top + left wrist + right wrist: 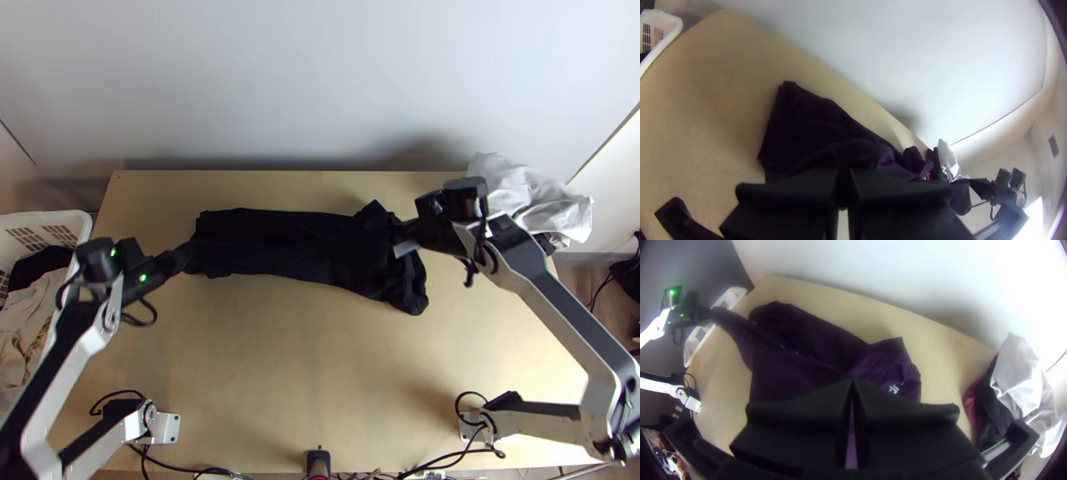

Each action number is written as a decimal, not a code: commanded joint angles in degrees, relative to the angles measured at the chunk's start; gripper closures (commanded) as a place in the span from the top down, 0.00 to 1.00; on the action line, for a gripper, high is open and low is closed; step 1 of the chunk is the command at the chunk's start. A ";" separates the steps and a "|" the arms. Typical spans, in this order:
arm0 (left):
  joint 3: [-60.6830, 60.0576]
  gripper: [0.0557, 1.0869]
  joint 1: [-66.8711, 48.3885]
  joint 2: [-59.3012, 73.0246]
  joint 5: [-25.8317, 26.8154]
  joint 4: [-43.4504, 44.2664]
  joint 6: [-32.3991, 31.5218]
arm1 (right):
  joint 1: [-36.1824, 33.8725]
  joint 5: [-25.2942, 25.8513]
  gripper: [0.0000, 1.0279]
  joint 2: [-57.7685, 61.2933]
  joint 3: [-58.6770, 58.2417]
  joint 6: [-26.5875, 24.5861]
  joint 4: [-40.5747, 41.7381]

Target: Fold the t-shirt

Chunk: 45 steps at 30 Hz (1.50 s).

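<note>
Two ends pinched, left gripper and right gripper both clamped on the dark t-shirt, and one uneven pull could skew it badly!

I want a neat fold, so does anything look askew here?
Yes: the dark t-shirt lies in a long strip, but its end by the right claw is bunched and flares wider than the rest, so it looks uneven.
</note>
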 commanded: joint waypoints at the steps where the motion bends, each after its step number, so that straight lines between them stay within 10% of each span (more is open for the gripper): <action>1: 6.71 0.03 0.50 16.07 0.50 3.40 0.32 | -1.66 0.03 0.03 7.95 1.39 -0.19 5.26; 29: 21.65 0.03 3.48 38.57 0.76 -2.48 1.90 | -5.35 -0.06 0.03 29.39 4.02 -3.88 11.94; 31: 23.06 0.18 3.48 38.74 2.52 -4.24 1.46 | -5.35 -0.41 0.03 29.92 4.29 -3.61 11.85; 36: 26.40 0.89 4.19 41.21 7.36 -9.52 1.29 | -5.26 -0.41 0.04 30.71 3.76 -1.86 11.94; 37: 26.66 0.95 4.36 41.38 7.88 -10.13 1.46 | -5.26 -0.32 0.15 30.45 3.58 -1.59 11.94; 40: 26.48 0.95 4.71 40.50 8.50 -12.06 1.99 | -5.70 -0.32 0.94 29.48 4.73 0.78 11.76; 45: 24.20 0.95 6.74 36.02 9.64 -12.94 2.52 | -8.16 -0.32 0.97 24.82 9.03 1.31 5.17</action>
